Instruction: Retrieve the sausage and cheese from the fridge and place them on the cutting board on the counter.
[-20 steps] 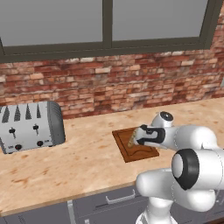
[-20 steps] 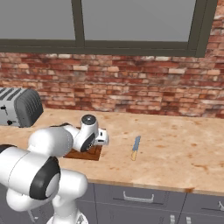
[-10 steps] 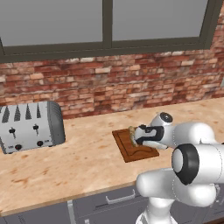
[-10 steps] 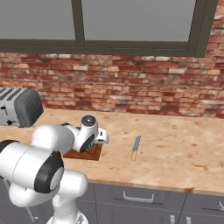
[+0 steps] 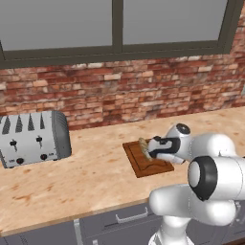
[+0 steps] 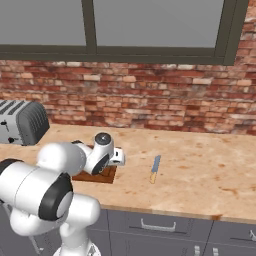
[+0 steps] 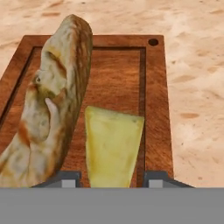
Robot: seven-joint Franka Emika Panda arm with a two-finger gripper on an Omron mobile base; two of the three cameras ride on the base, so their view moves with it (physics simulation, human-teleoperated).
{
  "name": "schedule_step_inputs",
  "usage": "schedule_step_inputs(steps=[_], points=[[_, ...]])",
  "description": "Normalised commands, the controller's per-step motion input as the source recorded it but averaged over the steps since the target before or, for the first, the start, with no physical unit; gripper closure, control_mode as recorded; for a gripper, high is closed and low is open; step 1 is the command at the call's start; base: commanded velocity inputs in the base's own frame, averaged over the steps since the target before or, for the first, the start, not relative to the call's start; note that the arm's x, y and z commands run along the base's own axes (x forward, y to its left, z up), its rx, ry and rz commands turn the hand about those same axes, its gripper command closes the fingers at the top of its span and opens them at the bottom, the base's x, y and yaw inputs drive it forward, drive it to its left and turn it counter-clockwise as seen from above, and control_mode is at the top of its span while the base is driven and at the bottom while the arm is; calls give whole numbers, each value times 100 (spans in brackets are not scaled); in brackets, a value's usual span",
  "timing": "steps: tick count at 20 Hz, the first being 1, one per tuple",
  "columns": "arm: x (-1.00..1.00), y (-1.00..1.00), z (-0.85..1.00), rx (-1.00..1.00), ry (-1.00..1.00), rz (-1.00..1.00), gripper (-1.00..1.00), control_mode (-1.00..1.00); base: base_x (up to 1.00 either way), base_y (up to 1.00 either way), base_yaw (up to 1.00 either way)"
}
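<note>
In the hand view the pale yellow cheese (image 7: 113, 144) wedge lies flat on the dark brown cutting board (image 7: 155, 109). My gripper (image 7: 112, 180) is open, with a fingertip on each side of the wedge's near end and a narrow gap to each. Left of the cheese, on the same board, rests the sausage (image 7: 57, 105), a mottled tan-brown roll. From the left base view the hand hovers low over the cutting board (image 5: 143, 165) on the counter (image 5: 86, 177), with the sausage (image 5: 142, 145) just beyond my gripper (image 5: 148, 153). The fridge is out of view.
A silver toaster (image 5: 33, 138) stands at the counter's left end. A knife (image 6: 155, 169) lies on the counter right of the cutting board (image 6: 100, 176). A brick wall and a window run behind the counter. Dark drawers sit below the front edge.
The open jaws have come down a little toward the cheese on the board. The hand has stayed low over the board.
</note>
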Motion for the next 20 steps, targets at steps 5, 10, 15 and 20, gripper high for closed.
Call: schedule_step_inputs(steps=[5,10,15,20], points=[[-20,0,15,0,-2,0,-100,-100,0,0,0],[-21,0,29,0,-2,0,-100,-100,0,0,0],[-25,3,41,0,-4,0,-100,-100,0,0,0],[-56,-3,41,0,-11,-3,-100,-100,0,0,0]])
